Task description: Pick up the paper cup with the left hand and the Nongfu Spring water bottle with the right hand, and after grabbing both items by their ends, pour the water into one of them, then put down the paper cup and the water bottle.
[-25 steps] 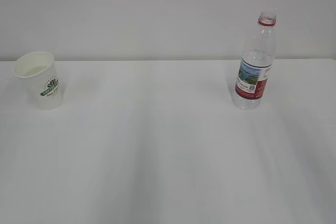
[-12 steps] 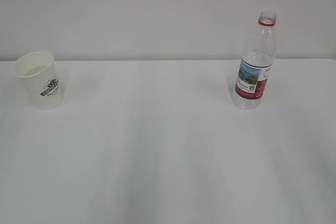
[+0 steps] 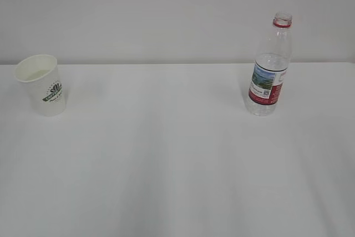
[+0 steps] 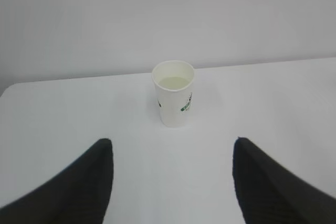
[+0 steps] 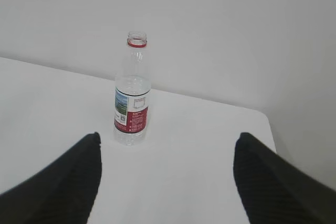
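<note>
The paper cup (image 3: 41, 84) stands upright far left of the uncapped Nongfu Spring water bottle (image 3: 269, 67), holding pale liquid. Only the wrist views show the left hand (image 4: 170, 182) and right hand (image 5: 165, 177), jaws spread, empty.

Paper cup (image 3: 41, 84) upright, far left on my desk (image 3: 166, 154), white w/ green logo, some liquid inside. Nongfu Spring water bottle (image 3: 270, 67) upright, uncapped, well apart, right side.
</note>
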Controlling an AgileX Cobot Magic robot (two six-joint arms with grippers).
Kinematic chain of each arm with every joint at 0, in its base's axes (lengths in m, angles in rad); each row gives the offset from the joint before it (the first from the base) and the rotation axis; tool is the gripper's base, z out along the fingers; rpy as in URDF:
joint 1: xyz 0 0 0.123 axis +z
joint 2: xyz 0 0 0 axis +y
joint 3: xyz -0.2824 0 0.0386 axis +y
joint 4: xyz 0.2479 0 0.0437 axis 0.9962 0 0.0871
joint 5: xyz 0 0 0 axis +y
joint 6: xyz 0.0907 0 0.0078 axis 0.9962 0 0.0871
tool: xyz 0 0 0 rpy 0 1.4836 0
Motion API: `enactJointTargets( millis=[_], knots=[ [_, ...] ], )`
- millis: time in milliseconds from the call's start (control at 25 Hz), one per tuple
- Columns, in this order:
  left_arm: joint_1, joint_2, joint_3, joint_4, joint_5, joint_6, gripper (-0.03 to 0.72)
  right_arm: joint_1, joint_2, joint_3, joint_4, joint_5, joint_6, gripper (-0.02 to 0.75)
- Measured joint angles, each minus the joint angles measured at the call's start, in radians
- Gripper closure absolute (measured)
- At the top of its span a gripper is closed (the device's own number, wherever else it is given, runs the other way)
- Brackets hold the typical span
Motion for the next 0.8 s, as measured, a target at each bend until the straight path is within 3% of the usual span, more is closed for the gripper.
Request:
enactJointTargets(
  millis=[800],
  knots=[
    [0.0,0.0,0.0,-0.056,0.252,0.05,0.172,0.0,-0.217,-0.006,-0.003,0.388,0.143,0.148]
  ],
)
